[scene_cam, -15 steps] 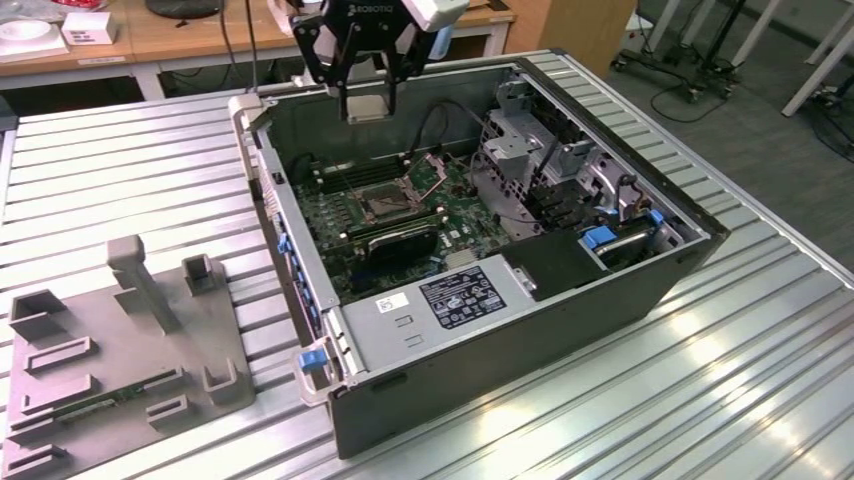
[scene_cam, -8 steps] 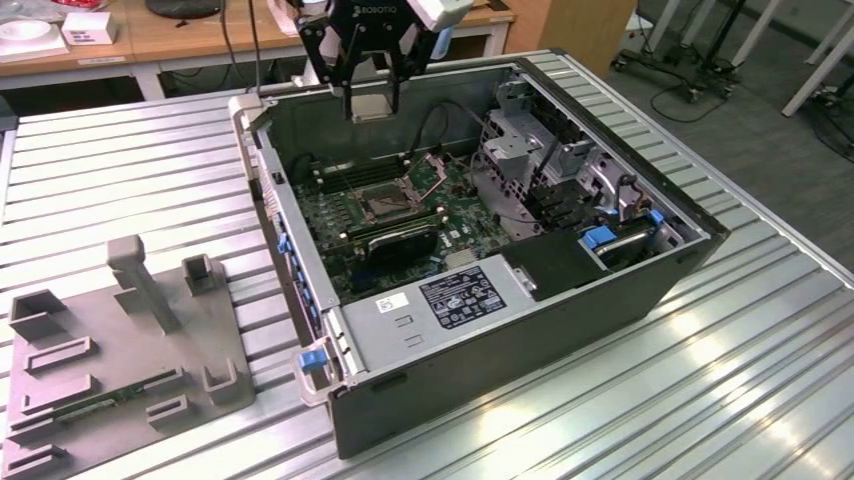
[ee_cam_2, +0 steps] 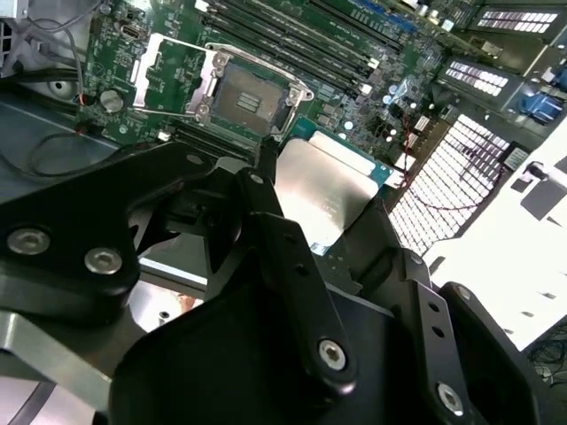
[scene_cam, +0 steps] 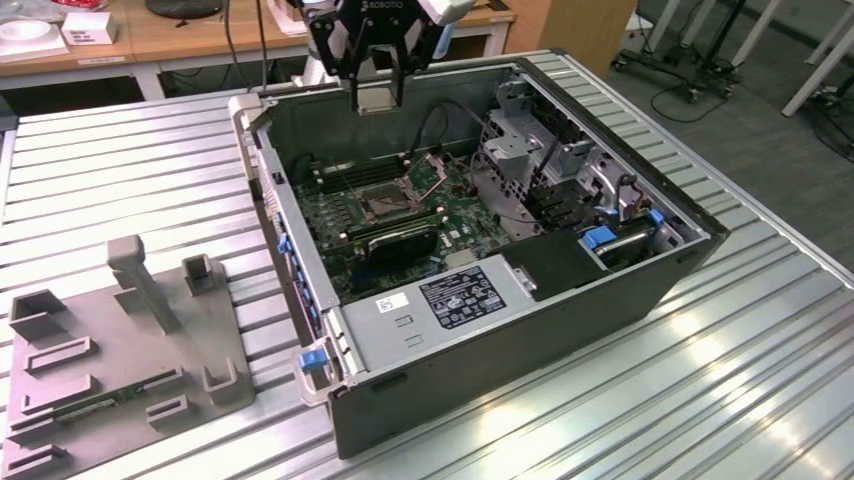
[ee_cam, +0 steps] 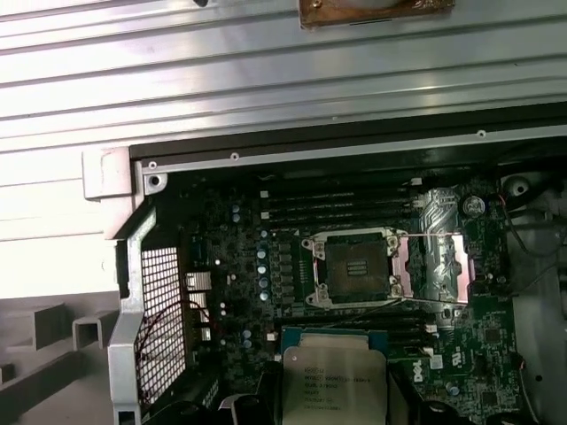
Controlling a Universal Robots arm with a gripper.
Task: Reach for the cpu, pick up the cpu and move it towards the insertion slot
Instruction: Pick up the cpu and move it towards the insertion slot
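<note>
Held: the cpu (ee_cam: pixel 334 388), a flat square chip with a pale metal face, clamped at its edges between the black fingers (ee_cam_2: pixel 283 239) of the hand (scene_cam: pixel 375 95) and carried face-on to both wrist views. Well clear of the board, not yet touching anything below. In the first wrist view, at about twelve o'clock from the chip, just beyond it: the insertion slot (ee_cam: pixel 354 268), a square socket with a shiny frame and dark centre, its hinged cover plate (ee_cam: pixel 440 266) folded open to one side. In the exterior view, hand high above the open computer case (scene_cam: pixel 561 300), over the rear wall; socket (scene_cam: pixel 378 205) down at roughly six o'clock from it, well apart, among the green board and the long black memory slots.

Step in hand, as judged: carrying, with pickup done and the transfer towards the socket under way. Called for now: squaring the chip with the socket frame and closing the height without brushing the raised cover plate. Grey moulded tray (scene_cam: pixel 127 340) on the ribbed metal surface (scene_cam: pixel 107 180), at eight o'clock from the case.
</note>
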